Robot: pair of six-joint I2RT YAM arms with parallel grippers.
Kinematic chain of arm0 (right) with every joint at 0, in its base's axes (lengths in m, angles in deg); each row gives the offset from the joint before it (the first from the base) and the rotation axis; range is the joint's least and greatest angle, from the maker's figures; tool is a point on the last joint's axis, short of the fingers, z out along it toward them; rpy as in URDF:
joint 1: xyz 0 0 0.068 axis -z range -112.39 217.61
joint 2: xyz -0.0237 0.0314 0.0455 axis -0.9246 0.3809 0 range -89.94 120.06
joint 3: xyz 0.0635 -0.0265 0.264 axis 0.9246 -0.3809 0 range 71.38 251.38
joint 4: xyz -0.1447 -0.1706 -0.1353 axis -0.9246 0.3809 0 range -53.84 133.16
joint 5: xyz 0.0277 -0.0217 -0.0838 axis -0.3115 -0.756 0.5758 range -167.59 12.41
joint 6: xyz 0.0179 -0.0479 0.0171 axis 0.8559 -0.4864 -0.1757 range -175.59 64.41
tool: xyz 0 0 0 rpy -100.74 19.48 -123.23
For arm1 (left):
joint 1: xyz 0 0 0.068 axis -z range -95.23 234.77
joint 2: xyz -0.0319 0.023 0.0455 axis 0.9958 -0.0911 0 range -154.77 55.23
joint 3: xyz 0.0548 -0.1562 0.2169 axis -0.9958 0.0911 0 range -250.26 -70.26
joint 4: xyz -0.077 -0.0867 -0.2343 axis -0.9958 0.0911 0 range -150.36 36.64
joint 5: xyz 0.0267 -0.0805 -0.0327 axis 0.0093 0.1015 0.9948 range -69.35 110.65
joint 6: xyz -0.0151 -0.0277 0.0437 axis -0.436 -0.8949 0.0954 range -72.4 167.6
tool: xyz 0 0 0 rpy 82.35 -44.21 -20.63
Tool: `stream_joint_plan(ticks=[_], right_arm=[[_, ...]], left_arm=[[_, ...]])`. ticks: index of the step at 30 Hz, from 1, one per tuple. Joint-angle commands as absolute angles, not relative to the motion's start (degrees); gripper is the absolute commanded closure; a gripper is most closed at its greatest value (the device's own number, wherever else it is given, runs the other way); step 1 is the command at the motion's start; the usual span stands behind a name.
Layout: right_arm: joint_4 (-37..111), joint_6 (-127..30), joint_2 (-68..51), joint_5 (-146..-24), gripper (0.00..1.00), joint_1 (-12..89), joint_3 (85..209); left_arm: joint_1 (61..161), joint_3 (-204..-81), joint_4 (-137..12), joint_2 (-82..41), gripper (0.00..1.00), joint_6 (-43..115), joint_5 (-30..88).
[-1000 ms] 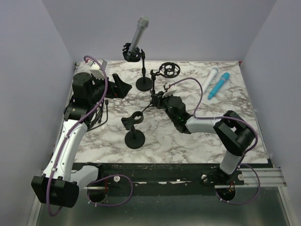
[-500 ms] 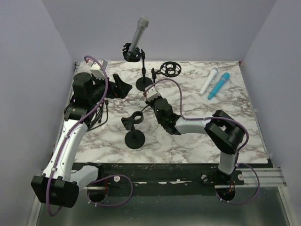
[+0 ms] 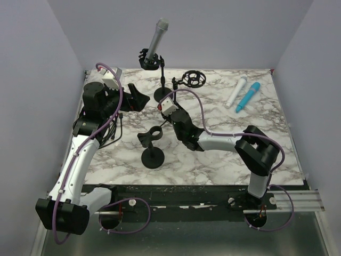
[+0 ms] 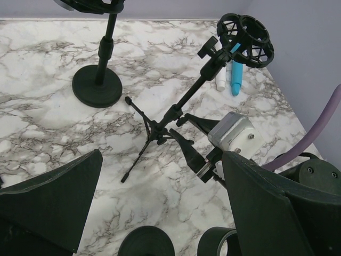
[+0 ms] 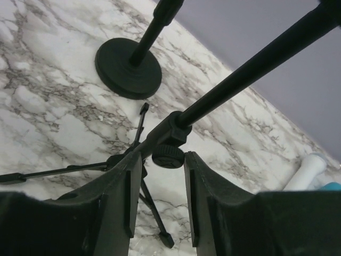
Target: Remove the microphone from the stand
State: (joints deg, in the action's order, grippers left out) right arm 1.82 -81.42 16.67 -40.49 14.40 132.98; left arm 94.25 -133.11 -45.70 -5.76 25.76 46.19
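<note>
The grey microphone stands upright in the clip of a round-base stand at the back of the table. My left gripper is open and empty, left of that stand and apart from it; in the left wrist view its jaws are spread wide. My right gripper is open, low beside the tripod stand. In the right wrist view the right gripper straddles the tripod's clamp knob. The microphone's lower end just shows at the top left edge of the left wrist view.
The tripod carries an empty shock mount. A second round-base stand with an empty clip stands in front. A white microphone and a blue one lie at the back right. Walls enclose three sides.
My right gripper has moved left and closer to the tripod stand's lower pole. The left arm and the microphone have not moved.
</note>
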Motion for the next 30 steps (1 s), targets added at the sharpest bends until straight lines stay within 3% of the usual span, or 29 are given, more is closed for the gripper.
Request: stream_joint_plan(ticks=[1,11,16,19,24,30], right_arm=[[11.94,-73.09,13.52,-44.04,0.52,13.77,132.33],[18.86,-58.64,3.31,-39.31,0.25,14.10,130.69],[25.07,-45.28,-3.44,-38.48,0.24,15.01,127.16],[23.95,-39.61,-10.12,-44.15,0.24,15.23,121.54],[23.51,-35.25,-20.15,-43.75,0.24,15.54,114.80],[22.19,-34.06,-27.40,-48.23,0.23,15.91,110.48]], left_arm=[[94.51,-132.66,-46.28,-6.34,0.01,26.64,45.47],[95.52,-132.28,-49.58,-9.02,0.01,24.57,52.32],[96.54,-132.00,-59.27,-13.81,0.02,13.40,63.54],[96.65,-132.14,-69.05,-16.67,0.03,3.60,68.70],[97.63,-137.44,-68.89,-21.33,0.05,-2.86,66.77],[100.51,-144.67,-65.05,-28.98,0.14,-5.85,64.20]])
